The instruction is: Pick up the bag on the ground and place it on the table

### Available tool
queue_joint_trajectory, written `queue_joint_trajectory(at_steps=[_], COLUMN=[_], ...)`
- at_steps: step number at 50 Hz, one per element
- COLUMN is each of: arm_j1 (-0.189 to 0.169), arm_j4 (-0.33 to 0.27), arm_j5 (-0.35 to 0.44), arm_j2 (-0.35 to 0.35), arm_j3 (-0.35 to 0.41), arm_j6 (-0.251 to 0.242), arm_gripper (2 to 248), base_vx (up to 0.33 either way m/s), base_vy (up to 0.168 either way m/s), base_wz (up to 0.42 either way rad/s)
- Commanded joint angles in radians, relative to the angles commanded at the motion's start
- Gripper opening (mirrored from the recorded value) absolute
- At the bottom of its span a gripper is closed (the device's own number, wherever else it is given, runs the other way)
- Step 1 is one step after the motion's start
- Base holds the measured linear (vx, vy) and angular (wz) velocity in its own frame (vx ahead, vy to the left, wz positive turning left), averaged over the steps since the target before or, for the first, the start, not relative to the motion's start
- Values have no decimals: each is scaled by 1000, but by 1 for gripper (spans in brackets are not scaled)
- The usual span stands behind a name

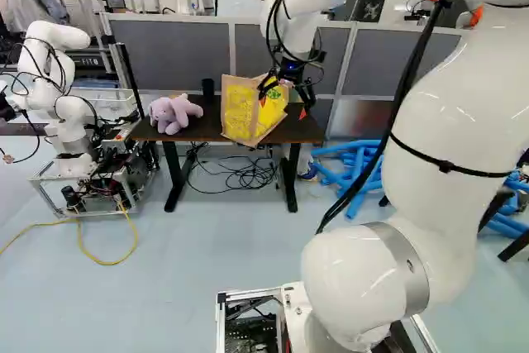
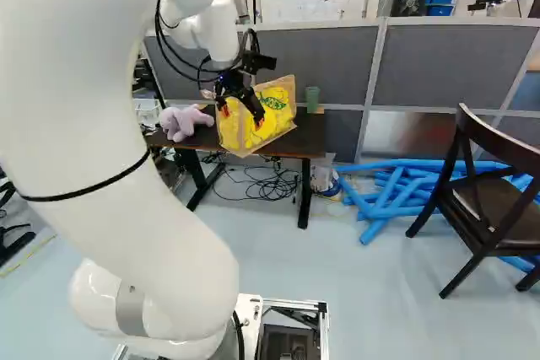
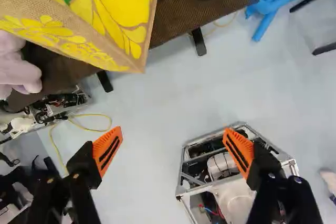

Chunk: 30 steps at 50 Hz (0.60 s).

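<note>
Gripper (image 3: 173,150), 1 pc.: fingers spread wide, nothing held; bag ahead of them, not betw. them.

Jute bag w/ yellow print (image 1: 241,111), 1 pc.: on table (image 1: 310,131), roughly upright, lower edge seemingly out past tabletop's front. Placement prob. done; arm (image 2: 110,82) needs only a clean exit.

Plush toy (image 1: 169,115), 1 pc., purple: same table, left of bag in left base view.

Risks, est.:
(a) bag tips or slides off front; cause: apparent overhang + any nudge.
(b) bag slumps; cause: soft sides, contents shifting.
(c) fingertip snags bag's rim & drags it; cause: sideways retreat too close.
(d) toy knocked off; cause: low wrist swing that way.
</note>
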Motion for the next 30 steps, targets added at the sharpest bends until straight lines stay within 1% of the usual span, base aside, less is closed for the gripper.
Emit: queue_joint_trajectory(at_steps=[14,30], arm_j1=[-5,-11], arm_j4=[-2,-5], arm_j5=[179,402], arm_j2=[39,87], arm_j3=[110,246], arm_j6=[-56,-124], arm_gripper=[247,247], base_vx=[0,0], base_vy=[0,0], base_wz=[0,0])
